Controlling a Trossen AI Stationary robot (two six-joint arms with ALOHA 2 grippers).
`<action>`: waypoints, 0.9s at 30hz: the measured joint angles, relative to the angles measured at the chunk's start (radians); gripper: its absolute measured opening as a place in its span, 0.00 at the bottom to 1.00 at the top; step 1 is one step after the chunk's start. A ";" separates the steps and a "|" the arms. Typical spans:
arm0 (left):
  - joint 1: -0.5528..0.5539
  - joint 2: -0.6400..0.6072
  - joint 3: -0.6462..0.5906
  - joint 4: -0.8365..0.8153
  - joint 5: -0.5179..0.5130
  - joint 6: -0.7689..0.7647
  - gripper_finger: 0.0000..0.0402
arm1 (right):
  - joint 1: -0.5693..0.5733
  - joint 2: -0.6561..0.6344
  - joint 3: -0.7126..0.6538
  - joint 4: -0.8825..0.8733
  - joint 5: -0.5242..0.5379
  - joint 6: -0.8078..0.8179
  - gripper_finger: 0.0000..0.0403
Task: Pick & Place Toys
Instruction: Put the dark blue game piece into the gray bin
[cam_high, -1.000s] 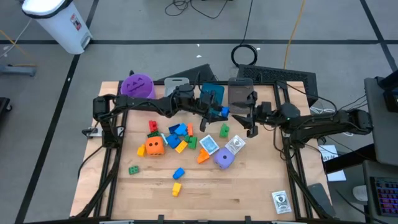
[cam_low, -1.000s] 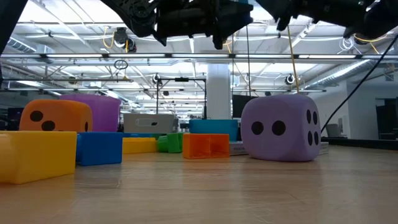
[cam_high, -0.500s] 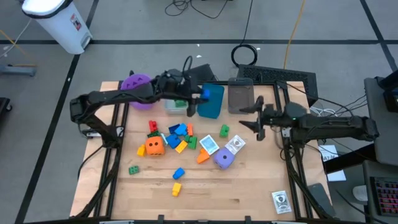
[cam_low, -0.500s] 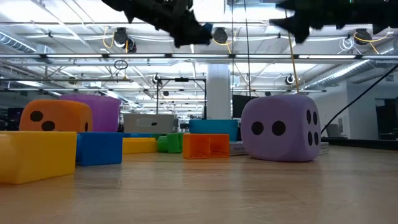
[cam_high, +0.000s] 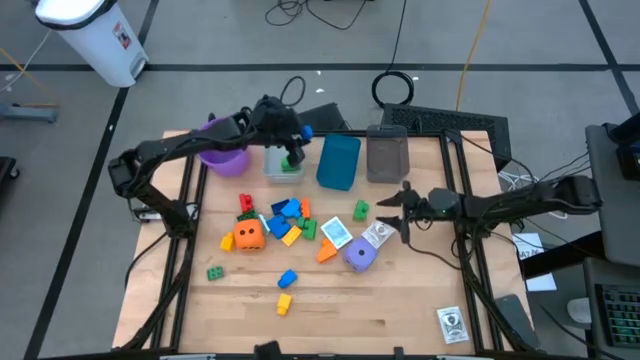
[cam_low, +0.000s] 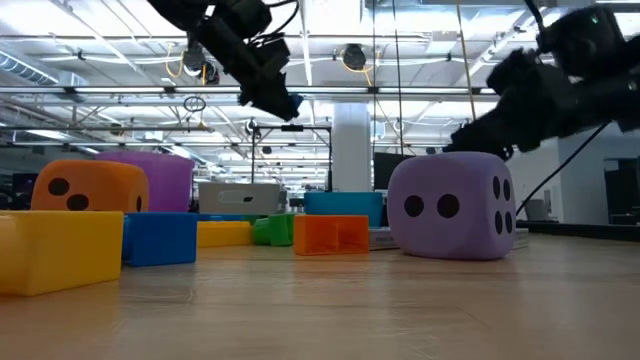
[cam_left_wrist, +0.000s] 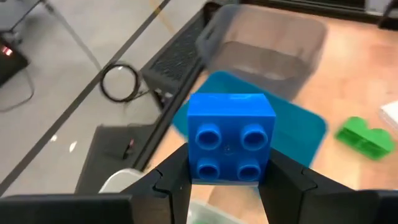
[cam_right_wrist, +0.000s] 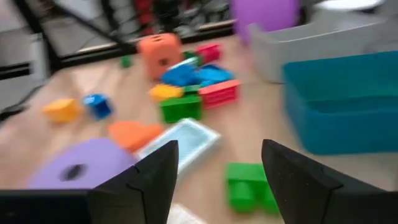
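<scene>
Left end effector (cam_left_wrist: 227, 180) clamped on blue brick (cam_left_wrist: 231, 137); right end effector (cam_right_wrist: 214, 174) wide, empty.

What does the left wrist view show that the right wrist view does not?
Only the left wrist view: the left claw shut on a blue brick, with the grey bin beyond.

Only the right wrist view: the right claw open and empty, facing the orange die, the purple die, the purple cup and the loose brick pile.

Both: the blue bin and a lone green brick.
</scene>
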 joint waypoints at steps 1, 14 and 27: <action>0.014 0.000 0.000 -0.008 -0.001 -0.006 0.37 | -0.001 0.013 -0.026 0.053 0.044 -0.002 0.55; 0.118 0.000 0.000 -0.018 -0.037 -0.051 0.37 | -0.002 0.061 -0.078 0.184 0.288 -0.197 0.55; 0.092 0.008 0.000 -0.016 -0.056 -0.049 0.37 | -0.071 0.061 -0.053 0.163 0.164 -0.246 0.55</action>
